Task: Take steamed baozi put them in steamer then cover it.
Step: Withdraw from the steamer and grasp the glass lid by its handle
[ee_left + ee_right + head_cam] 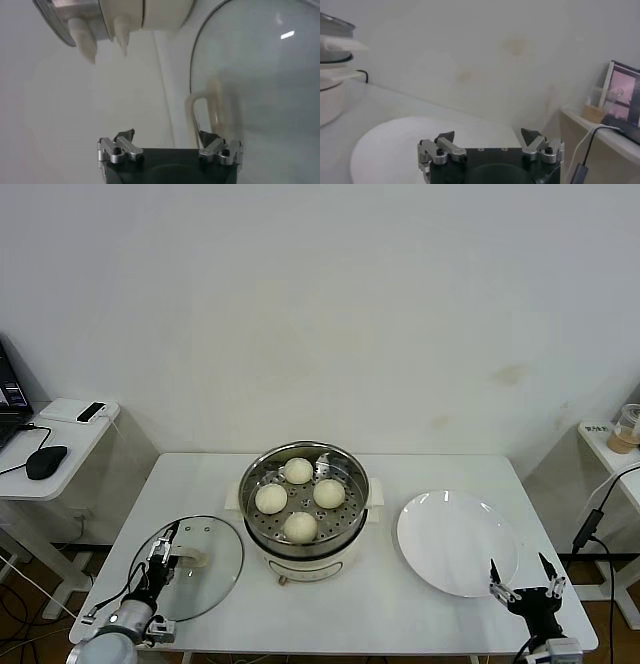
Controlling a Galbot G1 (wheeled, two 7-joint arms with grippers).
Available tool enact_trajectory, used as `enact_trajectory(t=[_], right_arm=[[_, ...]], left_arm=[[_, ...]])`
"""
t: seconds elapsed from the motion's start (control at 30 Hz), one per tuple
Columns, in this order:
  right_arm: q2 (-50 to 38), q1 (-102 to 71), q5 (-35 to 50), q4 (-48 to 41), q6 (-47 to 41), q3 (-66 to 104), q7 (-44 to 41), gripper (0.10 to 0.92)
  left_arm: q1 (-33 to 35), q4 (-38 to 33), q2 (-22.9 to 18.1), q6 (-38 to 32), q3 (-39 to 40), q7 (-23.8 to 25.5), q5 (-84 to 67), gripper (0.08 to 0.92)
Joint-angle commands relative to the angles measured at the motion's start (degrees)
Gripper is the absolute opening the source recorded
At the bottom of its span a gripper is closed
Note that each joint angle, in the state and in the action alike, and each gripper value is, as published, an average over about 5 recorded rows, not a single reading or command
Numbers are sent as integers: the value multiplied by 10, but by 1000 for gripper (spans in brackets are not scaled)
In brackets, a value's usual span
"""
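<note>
All four buns (pixel 299 499) are seated on the holed tray inside the steamer (pixel 352 484), which is placed at the middle of the table (pixel 330 614). The glass lid (pixel 215 569) is laid flat just beside the pot, not yet put on. The left gripper (pixel 166 546) is held wide open over the lid's handle (pixel 204 112), probably to grasp it. The right gripper (pixel 522 576) is also spread wide, empty, at the near edge of the bare plate (pixel 445 534). The buns look smooth, round and cream-white.

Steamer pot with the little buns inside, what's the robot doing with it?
All four baozi already sit in the steamer. The glass lid lies on the table beside it, not yet on. The left tool hovers open over the lid's handle. The right tool waits open by the empty white plate.
</note>
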Motion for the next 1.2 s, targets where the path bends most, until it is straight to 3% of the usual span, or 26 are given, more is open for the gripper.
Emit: enact_trajectory(t=[0.03, 0.2, 0.67, 0.93, 1.2], right_arm=[[1, -4, -1, 5, 1, -3, 1, 823], [-1, -5, -1, 7, 0, -6, 1, 823], [-2, -11, 8, 32, -3, -11, 4, 823], [-4, -19, 1, 34, 2, -12, 4, 823], [-7, -23, -2, 45, 0, -23, 4, 823]], left_arm=[[-30, 31, -1, -2, 6, -1, -10, 823], [-29, 42, -7, -4, 6, -6, -15, 778], [-25, 47, -14, -19, -8, -11, -19, 377], [15, -11, -18, -21, -27, -35, -59, 162], [78, -128, -18, 28, -76, -43, -98, 143]])
